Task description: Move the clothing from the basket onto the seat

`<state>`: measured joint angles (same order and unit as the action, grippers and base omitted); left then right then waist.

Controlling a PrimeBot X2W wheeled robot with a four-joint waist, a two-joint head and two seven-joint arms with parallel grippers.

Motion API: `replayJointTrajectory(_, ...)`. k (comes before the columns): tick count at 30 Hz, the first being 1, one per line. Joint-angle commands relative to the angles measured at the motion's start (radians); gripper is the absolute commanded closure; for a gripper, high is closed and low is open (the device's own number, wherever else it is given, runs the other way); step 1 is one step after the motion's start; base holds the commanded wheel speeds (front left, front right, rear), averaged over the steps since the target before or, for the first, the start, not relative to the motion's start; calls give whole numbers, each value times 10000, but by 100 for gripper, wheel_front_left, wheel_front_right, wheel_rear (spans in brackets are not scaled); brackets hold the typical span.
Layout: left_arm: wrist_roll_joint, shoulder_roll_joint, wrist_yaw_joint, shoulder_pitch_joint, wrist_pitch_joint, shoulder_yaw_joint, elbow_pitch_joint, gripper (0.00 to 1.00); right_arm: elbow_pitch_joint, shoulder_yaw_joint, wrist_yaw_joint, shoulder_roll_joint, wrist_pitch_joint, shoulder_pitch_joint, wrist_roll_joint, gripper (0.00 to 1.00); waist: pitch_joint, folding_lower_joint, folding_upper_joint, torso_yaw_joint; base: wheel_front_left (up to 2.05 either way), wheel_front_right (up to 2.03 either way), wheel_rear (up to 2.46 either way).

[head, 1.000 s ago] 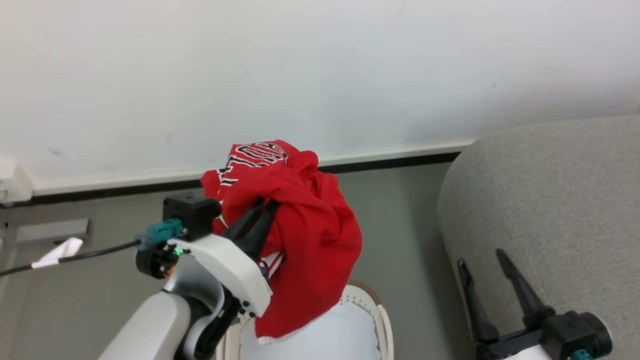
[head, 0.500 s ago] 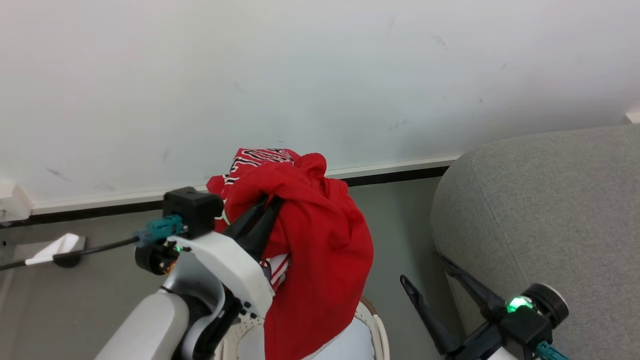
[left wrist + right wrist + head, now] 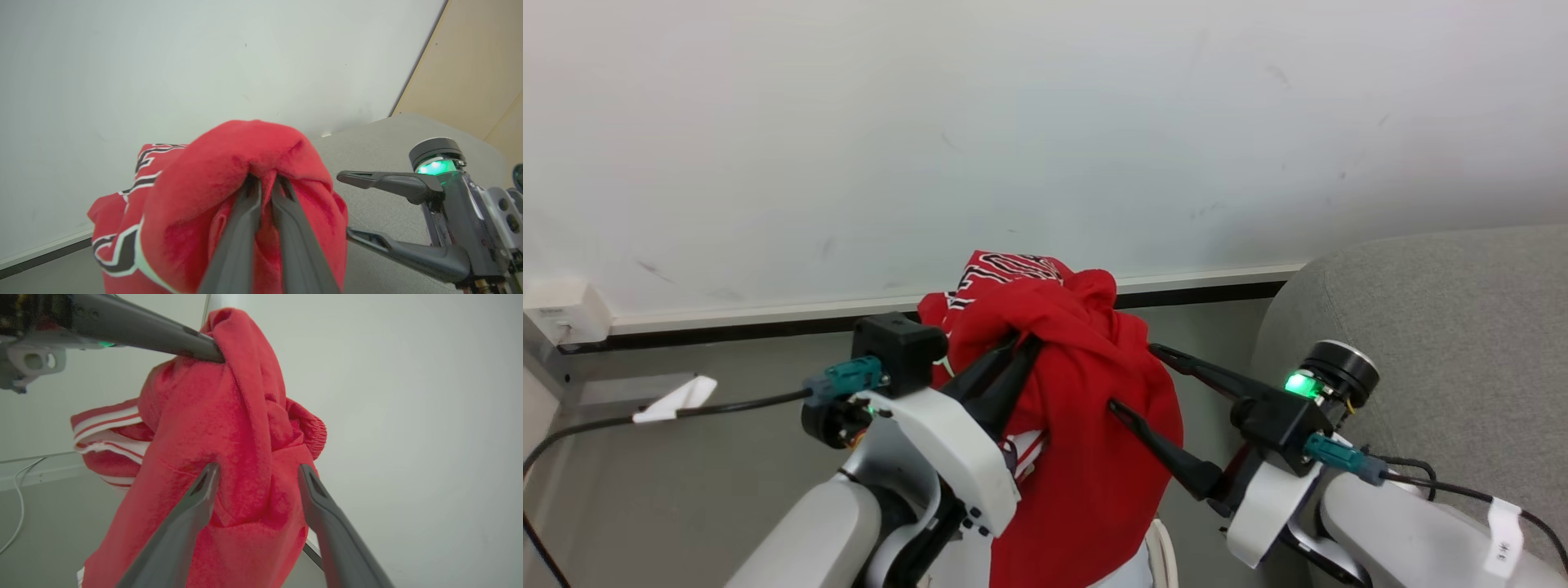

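Observation:
The red clothing point(image 3: 1086, 408), a jersey with black-and-white lettering, hangs bunched from my left gripper point(image 3: 1023, 341), which is shut on its upper fold. The left wrist view has the same pinch, fingers point(image 3: 249, 212) closed into the clothing point(image 3: 196, 183). My right gripper point(image 3: 1131, 377) is open at the cloth's right side. Its two fingers point(image 3: 196, 502) straddle a hanging fold of the clothing point(image 3: 241, 416). A sliver of the basket point(image 3: 1165, 557) peeks out below the jersey. The grey seat point(image 3: 1445, 310) rises at the right.
A white wall with a dark skirting board runs behind. Above the grey floor at the left hangs my left arm's black cable with a white tag point(image 3: 678, 397), and a pale box point(image 3: 564, 314) sits on the wall. The seat point(image 3: 380, 134) lies just beyond the right gripper point(image 3: 344, 204).
The right arm has swung from low beside the seat up and left to the hanging jersey, fingers still open. The left gripper keeps its hold. The camera has shifted too.

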<state>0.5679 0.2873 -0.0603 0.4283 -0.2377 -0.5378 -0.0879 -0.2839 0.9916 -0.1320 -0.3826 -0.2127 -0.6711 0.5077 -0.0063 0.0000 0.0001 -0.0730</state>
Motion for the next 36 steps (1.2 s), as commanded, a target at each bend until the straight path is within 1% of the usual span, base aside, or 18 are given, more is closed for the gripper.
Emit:
replayJointTrajectory(1,-20,-86,75,117,-14,-59,37,100,-268,295,25,131,-62,-335,291,0,-9,0,-1,57,0,0,0)
replayJointTrajectory(3,13,-168,109,202,-8,-133,115,100,-728,949,23,311,-94,-805,411,0,-24,0,-1,114,0,0,0)
replayJointTrajectory(7,90,-376,196,311,40,-288,313,100,-1686,2128,25,855,-148,-1507,1216,0,-68,0,-1,173,0,0,0)
replayJointTrajectory(10,108,-475,235,413,68,-355,437,100,-2399,2588,25,1334,-271,-1764,1751,0,-107,0,-1,214,0,0,0)
replayJointTrajectory(11,138,-503,244,434,77,-369,480,100,-2616,2643,23,1473,-320,-1889,1835,42,-121,0,-1,233,0,0,0)
replayJointTrajectory(12,148,-525,263,451,86,-377,531,100,-2794,2674,25,1598,-403,-1971,2007,100,-133,0,-1,252,0,0,0)
replayJointTrajectory(16,179,-513,200,420,43,-376,732,100,-3095,2740,25,1912,-535,-2011,2655,100,-164,0,-1,323,0,0,0)
replayJointTrajectory(18,191,-453,165,353,-22,-390,810,100,-2879,2434,25,1945,-553,-2065,2792,100,-154,0,-1,342,0,0,0)
replayJointTrajectory(23,265,-352,141,150,-1,-392,938,100,-2454,1971,25,1674,-552,-1773,2825,100,-132,0,-1,370,0,0,0)
replayJointTrajectory(30,148,-288,-82,108,83,-316,1088,100,-2058,1418,25,1490,-544,-1563,2759,100,-102,0,-1,307,0,0,0)
replayJointTrajectory(32,93,-262,-127,103,108,-310,1130,75,-2001,1376,25,1433,-544,-1515,2747,100,-101,0,-1,294,0,0,0)
replayJointTrajectory(34,55,-242,-174,95,130,-321,1146,59,-1958,1348,25,1395,-544,-1498,2753,100,-99,0,-1,293,0,0,0)
replayJointTrajectory(36,-6,-222,-212,98,169,-330,1140,0,-1919,1335,25,1379,-545,-1483,2771,100,-105,0,-1,297,0,0,0)
